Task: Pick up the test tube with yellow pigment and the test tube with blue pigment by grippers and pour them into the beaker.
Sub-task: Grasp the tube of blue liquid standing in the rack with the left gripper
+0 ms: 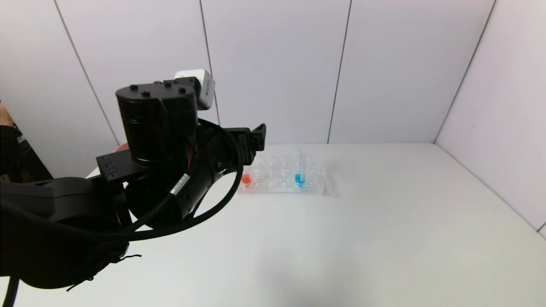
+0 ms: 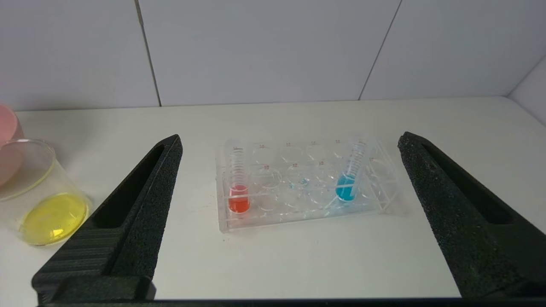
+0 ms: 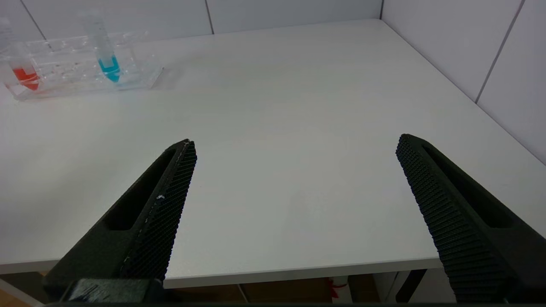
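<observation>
The test tube with blue pigment (image 1: 300, 170) leans in a clear tube rack (image 1: 277, 177) at the back of the white table. It also shows in the left wrist view (image 2: 352, 179) and the right wrist view (image 3: 106, 55). The beaker (image 2: 42, 200) stands to the left of the rack and holds yellow liquid. The test tube with yellow pigment is not in view. My left gripper (image 2: 290, 137) is open and empty, raised in front of the rack; in the head view (image 1: 258, 136) its arm hides the beaker. My right gripper (image 3: 296, 140) is open and empty over the table's front edge.
A red-liquid tube (image 2: 239, 187) stands upright at the rack's left end. A pink bowl (image 2: 6, 136) sits behind the beaker at the table's left edge. White walls close the back and right of the table (image 1: 384, 234).
</observation>
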